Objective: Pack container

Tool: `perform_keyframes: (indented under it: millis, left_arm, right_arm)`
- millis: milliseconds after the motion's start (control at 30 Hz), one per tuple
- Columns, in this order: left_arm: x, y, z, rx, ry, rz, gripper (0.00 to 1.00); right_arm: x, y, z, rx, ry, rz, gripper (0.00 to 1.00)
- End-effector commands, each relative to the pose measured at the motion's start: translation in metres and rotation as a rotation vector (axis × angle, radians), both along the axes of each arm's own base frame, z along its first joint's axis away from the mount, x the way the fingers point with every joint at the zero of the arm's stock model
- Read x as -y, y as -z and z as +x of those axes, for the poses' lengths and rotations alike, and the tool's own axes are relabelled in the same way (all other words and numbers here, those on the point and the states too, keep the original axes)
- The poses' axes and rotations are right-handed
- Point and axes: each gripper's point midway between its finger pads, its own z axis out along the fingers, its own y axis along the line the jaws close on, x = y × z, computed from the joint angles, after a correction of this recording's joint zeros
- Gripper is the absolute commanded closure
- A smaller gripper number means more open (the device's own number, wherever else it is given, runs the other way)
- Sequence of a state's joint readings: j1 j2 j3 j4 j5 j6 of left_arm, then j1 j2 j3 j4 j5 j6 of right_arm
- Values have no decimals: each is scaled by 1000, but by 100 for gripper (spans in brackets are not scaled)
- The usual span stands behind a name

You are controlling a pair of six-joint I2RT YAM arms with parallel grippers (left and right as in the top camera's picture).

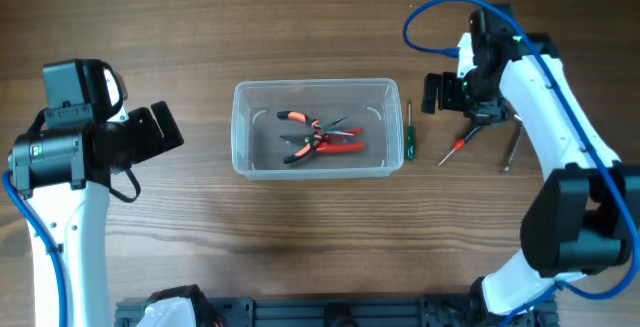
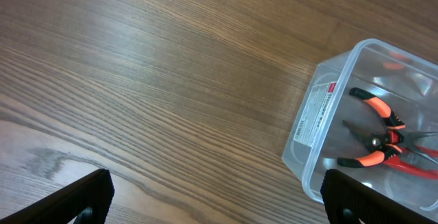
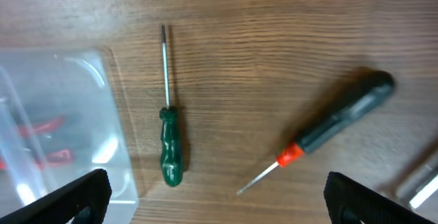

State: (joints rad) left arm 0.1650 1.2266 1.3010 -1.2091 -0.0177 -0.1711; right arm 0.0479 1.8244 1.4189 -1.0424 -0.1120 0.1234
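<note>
The clear plastic container (image 1: 316, 129) sits at the table's middle with two pairs of pliers with orange and red handles (image 1: 320, 137) inside; it shows in the left wrist view (image 2: 321, 114) and the right wrist view (image 3: 61, 128). A green-handled screwdriver (image 1: 408, 137) (image 3: 170, 148) lies just right of it. A black-and-red screwdriver (image 1: 462, 139) (image 3: 328, 131) lies further right. My right gripper (image 3: 217, 203) is open and empty above these screwdrivers. My left gripper (image 2: 219, 200) is open and empty, left of the container.
A silvery metal tool (image 1: 510, 149) lies at the far right of the screwdrivers, its end in the right wrist view (image 3: 419, 183). A blue cable (image 1: 430, 17) loops over the right arm. Bare wooden tabletop (image 2: 137, 80) lies left of the container.
</note>
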Motion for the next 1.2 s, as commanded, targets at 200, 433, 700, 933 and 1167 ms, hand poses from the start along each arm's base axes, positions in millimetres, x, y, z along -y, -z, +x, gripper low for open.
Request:
perform_keyframes:
  millis: [200,433,700,933,1167]
  left_arm:
    - [-2,-2,1,6,-20,-7,0]
    - [-2,-2,1,6,-20,-7,0]
    - [-1,-2,1,5,-20,-8,0]
    - [-1,-2,1,5,-20,-8,0]
    - [-1,-2,1,5,-20,-8,0]
  right_arm:
    - [-13,50,-16,-93,-91,36,0]
    - [-20,69,-25,-107,-131,34,0]
    - [-29,74,-22,-86,-161,26,0]
    - [-15,76,-20,-88,-105,-56,0]
    - [-15,76,-20,-86,-103,-55,0]
